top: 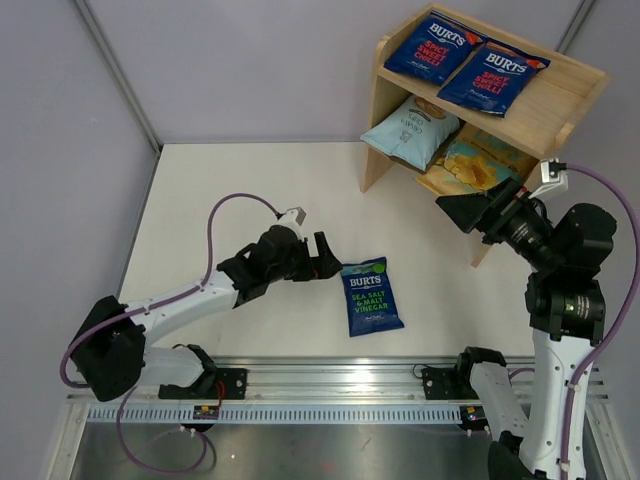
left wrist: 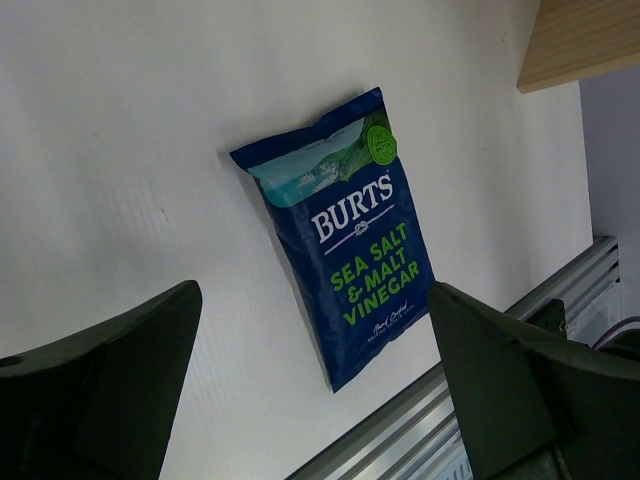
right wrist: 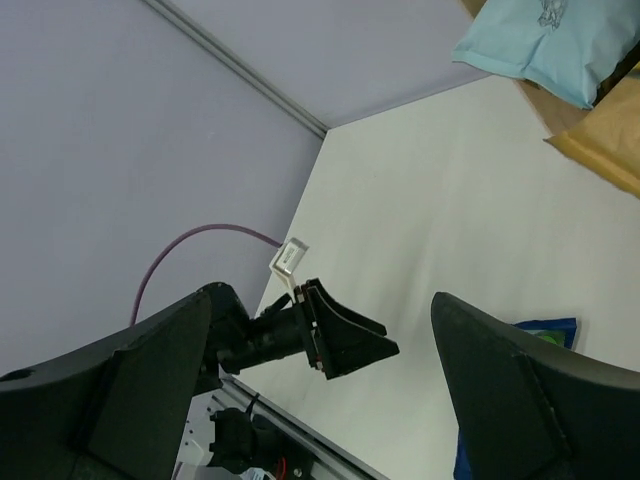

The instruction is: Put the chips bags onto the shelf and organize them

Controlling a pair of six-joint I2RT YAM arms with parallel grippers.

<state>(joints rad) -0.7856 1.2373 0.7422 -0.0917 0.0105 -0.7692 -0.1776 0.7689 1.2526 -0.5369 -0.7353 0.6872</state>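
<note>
A dark-blue green-lettered Burts bag (top: 371, 296) lies flat on the white table; it also shows in the left wrist view (left wrist: 345, 230) and at the edge of the right wrist view (right wrist: 545, 331). My left gripper (top: 328, 262) is open and empty, just left of that bag. The wooden shelf (top: 560, 100) holds two red-lettered Burts bags (top: 428, 46) (top: 493, 76) on the top tier. The pale-blue bag (top: 410, 129) and the yellow-and-teal bag (top: 470, 163) lie on the lower tier. My right gripper (top: 463, 212) is open and empty, in the air in front of the lower tier.
An aluminium rail (top: 330, 380) runs along the table's near edge. Grey walls close the back and left. The left arm (right wrist: 290, 335) shows in the right wrist view. White table surface (top: 250, 190) stretches left of the shelf.
</note>
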